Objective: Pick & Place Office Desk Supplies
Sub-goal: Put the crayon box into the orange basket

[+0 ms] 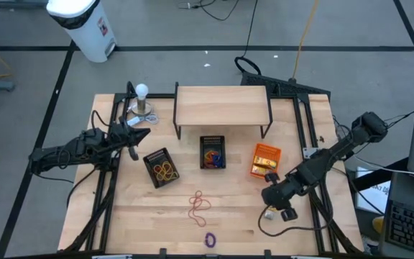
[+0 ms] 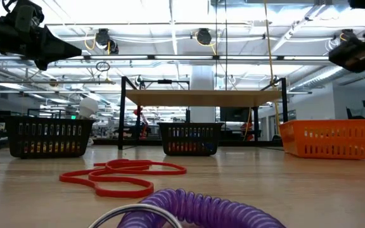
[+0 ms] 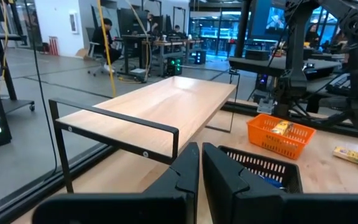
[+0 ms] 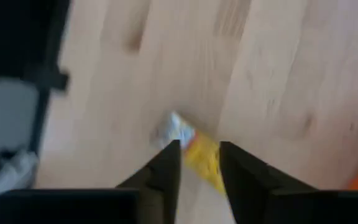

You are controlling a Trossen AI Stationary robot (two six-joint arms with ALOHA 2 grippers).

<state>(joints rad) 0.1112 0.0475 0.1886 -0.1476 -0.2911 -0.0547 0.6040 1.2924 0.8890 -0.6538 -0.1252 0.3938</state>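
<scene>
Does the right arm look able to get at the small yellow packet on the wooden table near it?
Probably yes. The right gripper hangs directly over the small yellow packet with its jaws parted to either side, and the bare wooden table around it shows nothing in the way.

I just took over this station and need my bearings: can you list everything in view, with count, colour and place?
Mesh bins: two, black, left and centre of the table, rubber bands inside.
Orange bin: one, right of centre, yellow packets inside.
Wooden shelf: one, tan, at the back.
White bulb: one, back left.
Red rubber bands: a loose tangle, front centre.
Purple coil: one, front edge.
Yellow packet: one, on the wood between the right fingers.
Left gripper: shut, raised by the left bin.
Right gripper: part open, low, front right.
</scene>
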